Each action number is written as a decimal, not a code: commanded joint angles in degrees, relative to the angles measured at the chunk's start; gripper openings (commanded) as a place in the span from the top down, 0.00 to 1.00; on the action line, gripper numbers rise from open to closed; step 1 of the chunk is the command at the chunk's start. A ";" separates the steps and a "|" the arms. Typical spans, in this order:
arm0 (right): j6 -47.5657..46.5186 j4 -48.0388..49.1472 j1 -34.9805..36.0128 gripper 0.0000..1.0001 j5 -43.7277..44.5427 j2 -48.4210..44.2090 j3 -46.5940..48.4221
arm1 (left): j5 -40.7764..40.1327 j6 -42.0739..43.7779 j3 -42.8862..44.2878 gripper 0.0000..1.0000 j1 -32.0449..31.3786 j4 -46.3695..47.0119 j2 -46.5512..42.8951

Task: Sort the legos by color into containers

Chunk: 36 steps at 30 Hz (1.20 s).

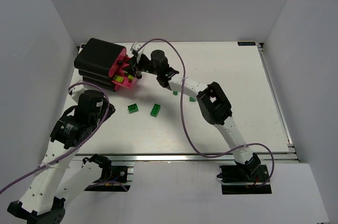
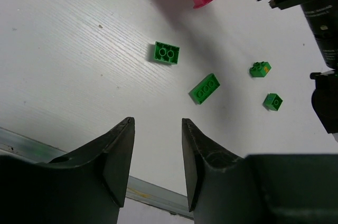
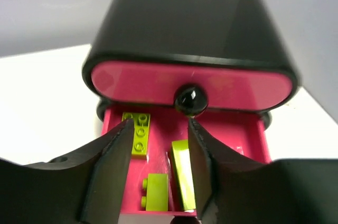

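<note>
Magenta drawer (image 3: 248,134) pulled open for yellow-green legos (image 3: 158,189) beneath released, empty right gripper (image 3: 159,129), with left gripper (image 2: 157,129) parted, empty, aimed toward green legos (image 2: 205,88).

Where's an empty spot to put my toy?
The right side of the table, between the right arm and the rail, is bare. So is the back, right of the cabinet. It's crowded near the open drawer and the green legos in the middle.
</note>
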 commanded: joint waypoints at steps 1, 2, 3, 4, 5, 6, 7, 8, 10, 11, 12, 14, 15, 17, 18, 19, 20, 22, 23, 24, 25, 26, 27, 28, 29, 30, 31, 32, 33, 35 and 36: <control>2.99 4.50 -1.11 0.53 2.23 -9.33 -1.19 | 0.38 -0.01 -1.17 0.50 0.28 3.33 -0.77; 3.44 4.85 -1.46 0.54 2.32 -10.22 -2.41 | 1.43 0.60 -1.61 0.50 0.28 4.38 -0.51; 6.05 4.94 -2.42 0.60 2.23 -11.97 -2.95 | 2.22 2.17 -2.49 0.54 0.28 7.09 -0.16; 7.12 4.85 -2.78 0.65 2.23 -12.77 -3.30 | 3.02 2.97 -3.11 0.58 0.28 8.69 0.28; 8.26 4.59 -3.13 0.73 2.49 -13.64 -4.35 | 5.02 4.02 -3.72 0.64 0.28 10.36 0.72; 10.19 3.72 -4.61 0.83 3.02 -14.26 -4.53 | 6.44 6.73 -4.34 0.76 0.28 12.29 2.37; 11.16 0.23 -5.06 0.99 3.54 -15.40 -4.45 | 7.84 8.32 -5.47 0.80 0.28 16.31 3.44; 12.22 -1.98 -5.76 1.00 3.46 -15.85 -4.36 | 9.60 9.99 -5.92 0.82 0.28 18.35 4.75; 13.72 -7.59 -8.40 1.00 0.75 -17.60 -5.50 | 14.69 15.52 -6.63 0.84 0.28 24.75 9.56; 13.98 -8.58 -10.76 1.00 -0.48 -18.48 -6.72 | 16.02 17.28 -6.63 0.84 0.28 26.44 11.43; 14.42 -9.03 -11.56 1.00 -2.58 -19.62 -11.00 | 19.42 21.13 -6.63 0.82 0.28 30.37 13.27; 14.34 -9.04 -14.28 1.00 -3.83 -23.83 -16.46 | 22.00 25.28 -5.06 0.80 0.28 33.30 19.24; 13.82 -9.03 -14.90 1.00 -4.44 -25.50 -21.54 | 24.27 29.39 -4.35 0.79 0.28 34.70 21.35; 11.46 -9.47 -17.27 1.00 -5.24 -30.25 -26.31 | 24.47 32.58 -2.07 0.77 0.28 36.30 28.64; 10.48 -9.82 -17.81 1.00 -5.41 -31.74 -28.42 | 24.47 35.64 0.46 0.77 0.28 36.65 31.19; 9.43 -10.43 -18.16 1.00 -5.59 -34.37 -31.92 | 24.47 37.06 1.71 0.76 0.28 36.39 33.74; 6.98 -11.05 -19.21 1.00 -5.85 -35.79 -33.35 | 24.12 37.95 3.20 0.76 0.28 36.13 38.90; 5.38 -13.16 -20.01 1.00 -6.29 -38.51 -36.77 | 21.50 40.15 6.72 0.76 0.28 36.21 43.41; 4.68 -13.95 -21.14 1.00 -6.56 -39.48 -37.58 | 20.09 40.59 7.69 0.75 0.28 36.39 47.00; 4.24 -15.00 -21.24 1.00 -6.65 -40.28 -38.37 | 17.90 40.94 8.74 0.74 0.28 36.30 48.61; 4.14 -15.36 -21.41 1.00 -6.65 -41.68 -39.24 | 15.79 41.12 10.67 0.72 0.28 36.30 49.93; 4.14 -15.62 -22.55 1.00 -6.65 -42.47 -40.73 | 11.68 41.64 11.56 0.71 0.28 36.30 51.25; 2.40 -15.89 -22.82 1.00 -6.39 -43.61 -41.53 | 9.64 42.26 12.52 0.67 -0.33 35.78 53.96; 2.47 -15.98 -22.91 1.00 -6.38 -44.23 -42.23 | 7.79 42.70 14.45 0.64 -0.34 35.42 55.29; 2.65 -15.98 -23.95 1.00 -6.47 -44.76 -43.46 | 3.85 42.88 15.33 0.61 -0.34 35.16 56.61; 2.65 -16.06 -24.22 1.00 -6.56 -45.46 -44.08 | 2.68 43.14 16.30 0.60 -0.86 34.37 59.06; 2.74 -16.41 -24.66 1.00 -6.73 -45.82 -44.44 | 0.24 43.14 18.05 0.59 -0.87 34.19 60.21; 2.74 -16.59 -25.19 1.00 -6.91 -46.08 -45.05 | -1.36 43.23 18.42 0.56 -0.87 34.19 60.83; 2.65 -16.68 -25.45 1.00 -7.35 -46.61 -45.32 | -2.59 44.01 18.68 0.53 -0.87 34.89 61.45; 1.69 -17.12 -26.16 1.00 -7.88 -47.05 -45.84 | -4.52 44.46 20.17 0.44 -0.87 35.33 63.21; 1.16 -17.21 -26.16 1.00 -8.31 -47.14 -46.37 | -4.97 45.24 20.61 0.42 -0.87 35.25 63.82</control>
